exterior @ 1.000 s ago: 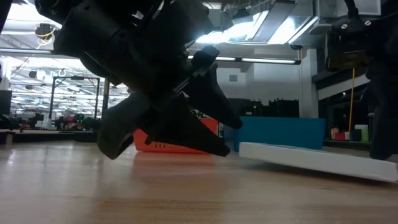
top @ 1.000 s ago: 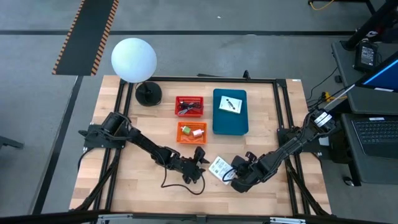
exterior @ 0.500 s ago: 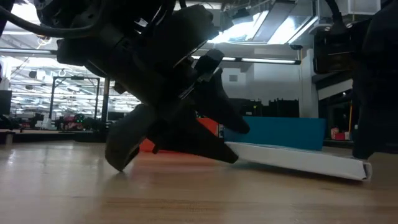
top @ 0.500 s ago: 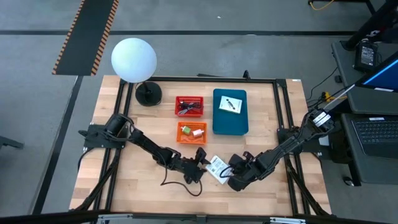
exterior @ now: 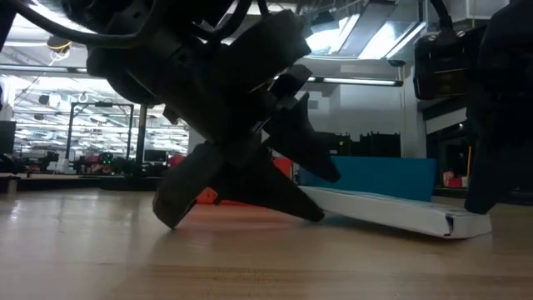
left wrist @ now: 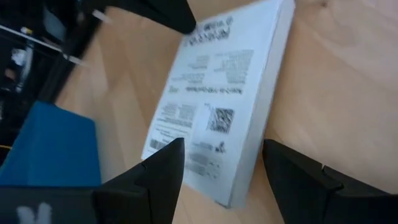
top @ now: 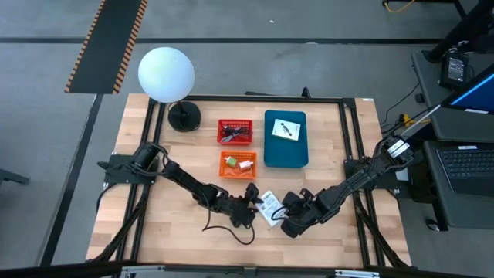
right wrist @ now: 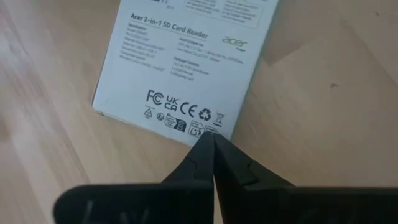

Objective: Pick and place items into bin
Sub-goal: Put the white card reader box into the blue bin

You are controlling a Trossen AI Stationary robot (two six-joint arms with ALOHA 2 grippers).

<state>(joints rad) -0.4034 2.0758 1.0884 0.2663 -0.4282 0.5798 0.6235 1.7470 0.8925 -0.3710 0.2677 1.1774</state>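
A white printed packet (top: 268, 205) lies flat on the wooden table, between my two grippers. My left gripper (top: 248, 202) is open on the packet's left side. In the left wrist view its fingers (left wrist: 163, 169) stand on either side of the packet's near end (left wrist: 231, 186). My right gripper (top: 282, 218) is shut, and its tips are at the packet's opposite edge. A second white packet (top: 285, 130) lies on the blue bin (top: 285, 150). A black cord (top: 225, 228) lies on the table near the front edge. My left gripper has its open fingers on either side of the packet's end; I cannot tell whether they touch it. My right gripper meets the packet's printed end edge near one corner (right wrist: 206, 129) with its shut fingertips (right wrist: 212, 142), coming low from the table's right. The packet lies flat on the table.
A red basket (top: 235, 131) and an orange basket (top: 238, 163) holding small items stand left of the blue bin. A white globe lamp (top: 166, 73) on a black base (top: 184, 116) stands at the far left. Black frame rails run along the table's edges.
My right gripper has gone toward the table's left with its fingers shut, and the white packet has slid along the table ahead of it toward my left gripper. My left gripper has shifted slightly toward the packet.
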